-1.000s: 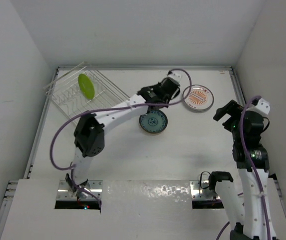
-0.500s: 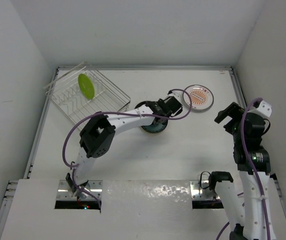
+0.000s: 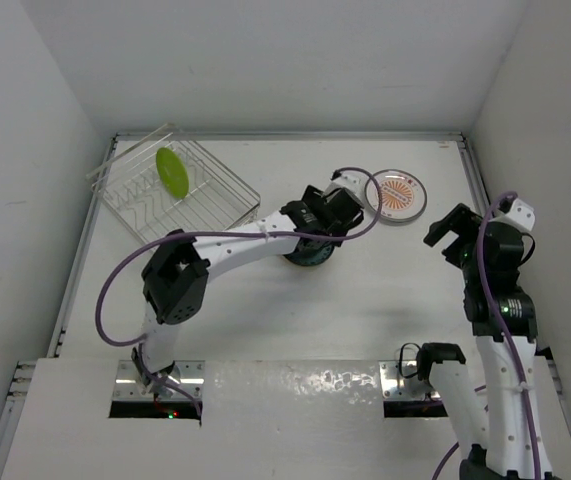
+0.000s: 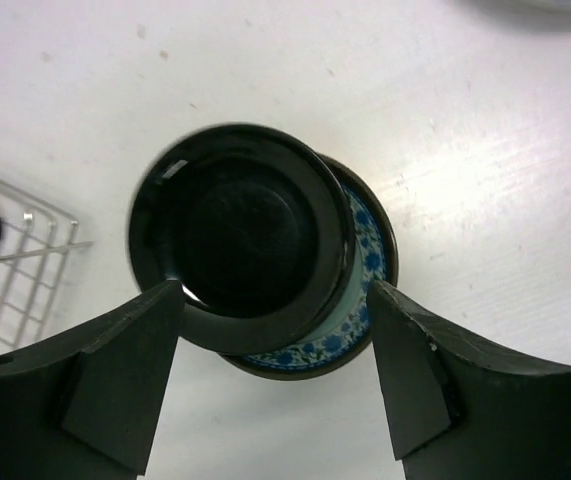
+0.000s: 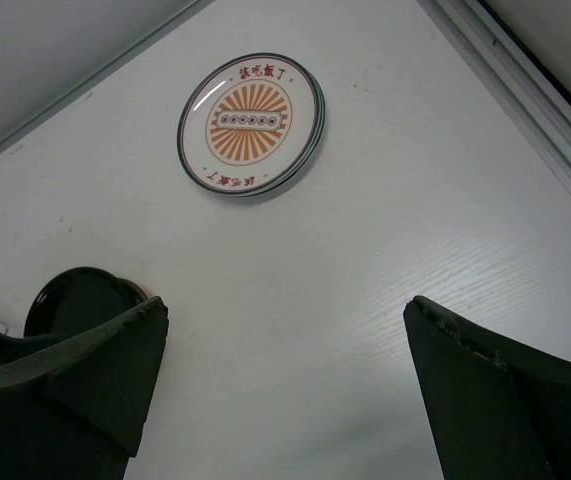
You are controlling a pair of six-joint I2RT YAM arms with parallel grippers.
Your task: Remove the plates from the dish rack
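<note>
The silver wire dish rack [image 3: 200, 205] stands at the back left with one lime green plate [image 3: 172, 172] upright in its slots. A dark plate [image 4: 240, 235] lies on top of a teal plate with a blue flower rim [image 4: 368, 262] on the table. My left gripper [image 4: 275, 385] hovers just over this stack [image 3: 310, 257], open, one finger on each side and nothing held. The white plate with the orange sunburst [image 5: 250, 123] lies flat further right [image 3: 397, 195]. My right gripper [image 5: 285, 385] stands open and empty above bare table [image 3: 455, 235].
A corner of the rack [image 4: 10, 275] shows at the left of the left wrist view. The left arm's purple cable [image 3: 360, 205] loops near the sunburst plate. White walls close the table in at the left, back and right.
My left gripper came down from just behind the teal plate, set the dark plate on it and opened. The right arm barely moved.
</note>
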